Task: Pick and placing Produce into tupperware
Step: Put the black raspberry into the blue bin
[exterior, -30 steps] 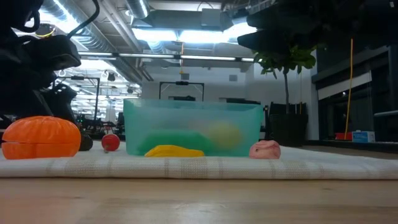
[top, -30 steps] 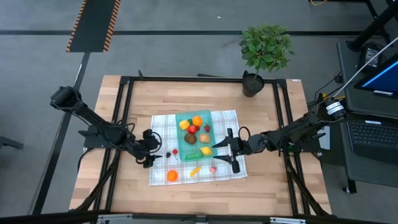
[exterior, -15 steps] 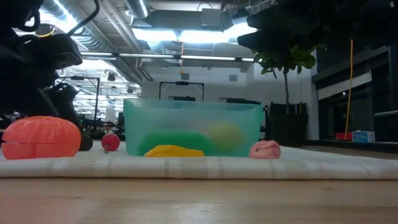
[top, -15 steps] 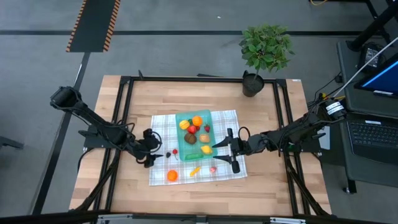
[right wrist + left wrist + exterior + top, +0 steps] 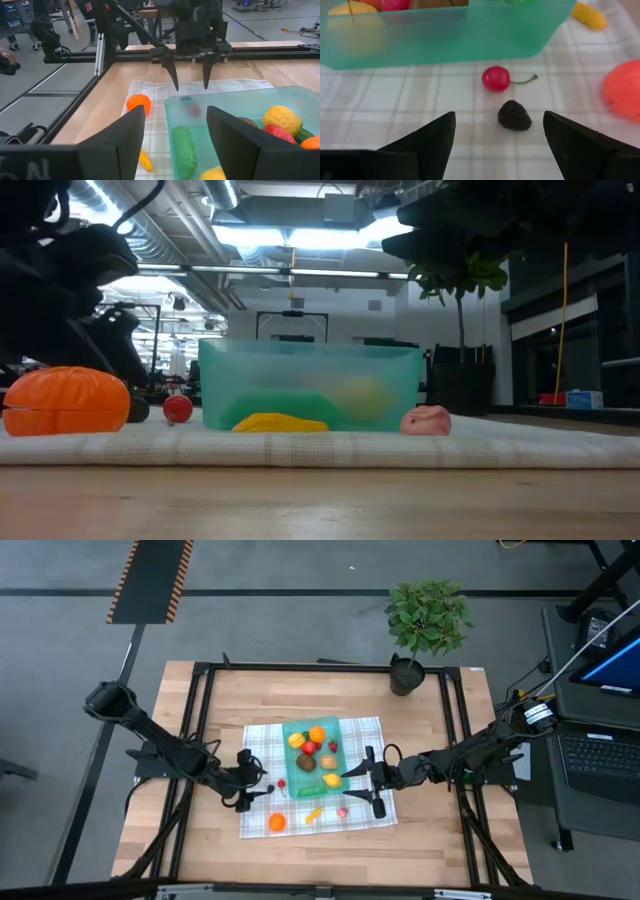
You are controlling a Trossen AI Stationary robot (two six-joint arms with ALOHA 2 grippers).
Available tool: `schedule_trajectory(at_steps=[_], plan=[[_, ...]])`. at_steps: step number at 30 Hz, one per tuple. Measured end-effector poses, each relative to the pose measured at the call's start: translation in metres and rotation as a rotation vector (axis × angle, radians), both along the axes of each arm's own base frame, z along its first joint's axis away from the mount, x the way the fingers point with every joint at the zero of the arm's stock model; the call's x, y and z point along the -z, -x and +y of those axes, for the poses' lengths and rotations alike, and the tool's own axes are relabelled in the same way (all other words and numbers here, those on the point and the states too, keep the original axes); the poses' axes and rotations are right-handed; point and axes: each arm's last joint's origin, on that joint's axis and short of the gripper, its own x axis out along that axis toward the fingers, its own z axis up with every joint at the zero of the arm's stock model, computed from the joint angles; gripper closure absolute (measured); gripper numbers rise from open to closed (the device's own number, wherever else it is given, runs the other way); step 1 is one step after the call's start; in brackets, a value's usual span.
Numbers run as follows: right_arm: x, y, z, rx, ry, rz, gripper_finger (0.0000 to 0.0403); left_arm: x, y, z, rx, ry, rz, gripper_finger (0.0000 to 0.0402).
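Checked cloth [image 5: 262,765] with container [image 5: 312,760], fruit and two grippers.
Container mid-cloth, part filled; left gripper [image 5: 498,131] spread wide beside it over a dark berry [image 5: 514,115] and cherry [image 5: 496,79]; right gripper [image 5: 175,137] half open at its opposite side, empty.

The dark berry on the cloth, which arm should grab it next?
Left. The left gripper is open and aimed at the dark berry, beside the cherry. The right gripper sits across the tupperware.
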Motion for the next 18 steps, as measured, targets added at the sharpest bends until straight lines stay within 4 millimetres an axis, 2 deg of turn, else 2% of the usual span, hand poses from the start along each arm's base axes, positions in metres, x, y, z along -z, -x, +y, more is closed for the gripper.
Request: schedule_trajectory(at_steps=[6,12,18], plan=[[0.000,0.000,0.000,0.000,0.000,0.000,0.0187,0.011,-0.011,0.000,-0.023,0.007,-0.002,0.0110],[0.001,0.000,0.000,0.000,0.002,0.007,0.0187,0.023,-0.013,0.000,-0.045,0.009,0.045,0.0110],[0.002,0.000,0.000,0.000,0.006,0.015,0.0187,0.024,-0.017,-0.003,-0.032,0.034,0.015,0.0110]])
